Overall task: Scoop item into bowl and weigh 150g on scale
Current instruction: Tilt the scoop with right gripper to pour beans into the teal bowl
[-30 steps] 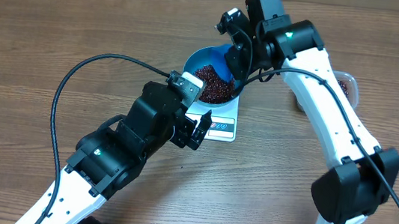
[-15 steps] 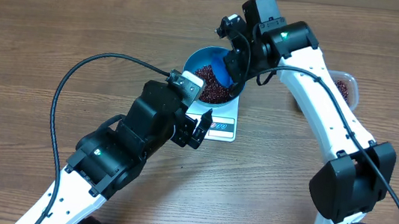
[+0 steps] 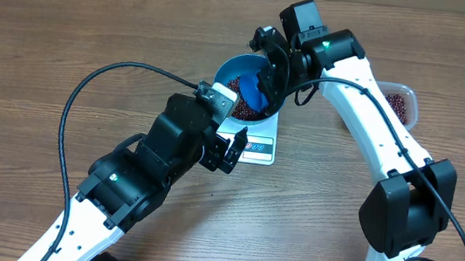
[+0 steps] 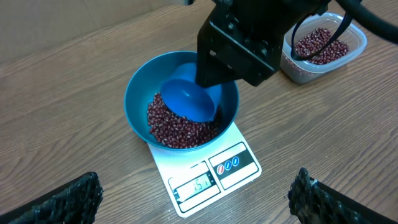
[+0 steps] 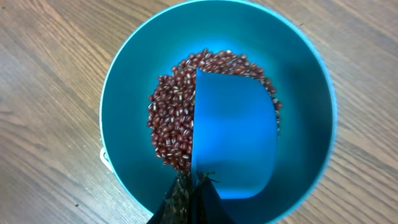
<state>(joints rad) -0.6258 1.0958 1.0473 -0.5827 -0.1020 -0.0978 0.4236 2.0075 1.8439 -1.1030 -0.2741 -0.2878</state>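
Overhead, biggest thing first: the wooden table (image 3: 42,30), and sitting mid-table the white scale (image 3: 259,148) with the blue bowl (image 3: 233,64) parked on top of it. The bowl looks about as wide as the platform. Off on the right side is the clear container (image 3: 405,96) with spare beans in it, well apart from the scale.

The right gripper (image 5: 188,198) has its fingers pressed together, pinching the blue scoop (image 5: 236,137). The scoop head is down inside the bowl, lying over the beans (image 4: 176,127) heaped on the bottom. The left gripper (image 3: 224,154) hovers well above the table, fingers spread wide, holding nothing. The display (image 4: 196,185) is lit, but it's too small for me to read properly.

What I'd worry about:
- If the scoop leans on the beans or the bowl wall, the reading comes out heavy and you can't trust it.
- Pulling the scoop out sloppily could catch the rim and shove the bowl off the scale, or flick beans onto the table.
- That open left gripper could nudge the scale if it were lowered onto it.
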